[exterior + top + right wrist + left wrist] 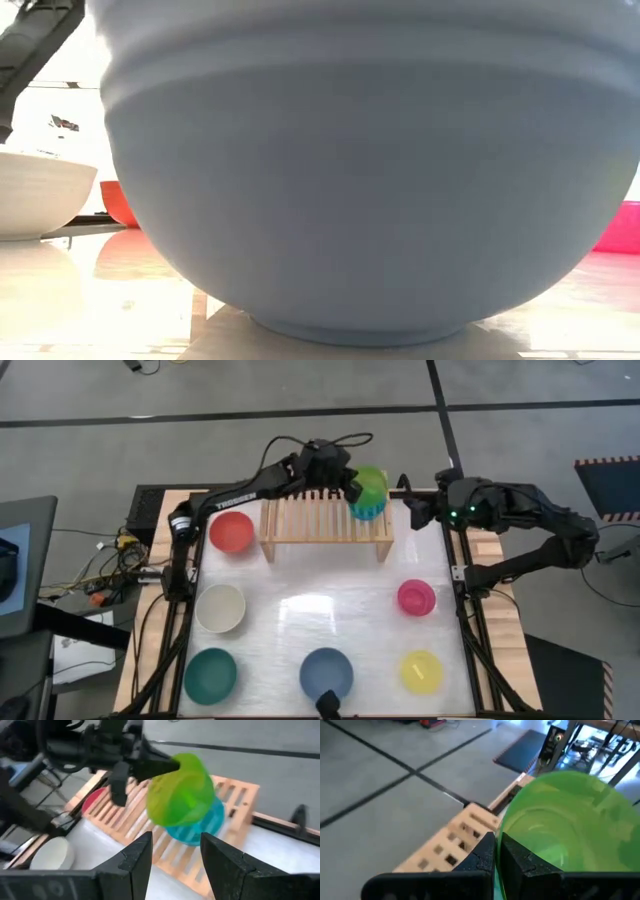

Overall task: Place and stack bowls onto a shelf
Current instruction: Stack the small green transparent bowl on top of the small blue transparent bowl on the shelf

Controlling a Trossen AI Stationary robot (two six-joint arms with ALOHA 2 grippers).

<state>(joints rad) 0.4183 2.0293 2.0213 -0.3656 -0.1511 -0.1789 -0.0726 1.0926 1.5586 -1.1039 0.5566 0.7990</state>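
The lime green bowl (370, 485) hangs tilted over the right end of the light-wood shelf (310, 520), right above the cyan bowl (364, 511), which sits on the slats. My left gripper (351, 486) reaches over the shelf from the left and is shut on the lime bowl (565, 825). My right gripper (414, 512) waits open just off the shelf's right end, and its wrist view looks at both bowls (182, 795) past its fingers (175, 860). Whether the lime bowl touches the cyan bowl (202, 827) I cannot tell. My left gripper pinches the lime green bowl's rim (498, 851) on the side toward the table's left, one finger (522, 857) inside the bowl and the other (479, 852) outside. The fingers come roughly level from the left. The bowl is tilted, its opening turned sideways, with its base over the cyan bowl.
On the table stand the red bowl (232, 532) left of the shelf, the cream (220, 608) and dark green (210, 675) bowls along the left side, and the blue bowl (326, 673) at the near edge, filling the low view (370, 180). Magenta (416, 597) and yellow (421, 672) are on the right.
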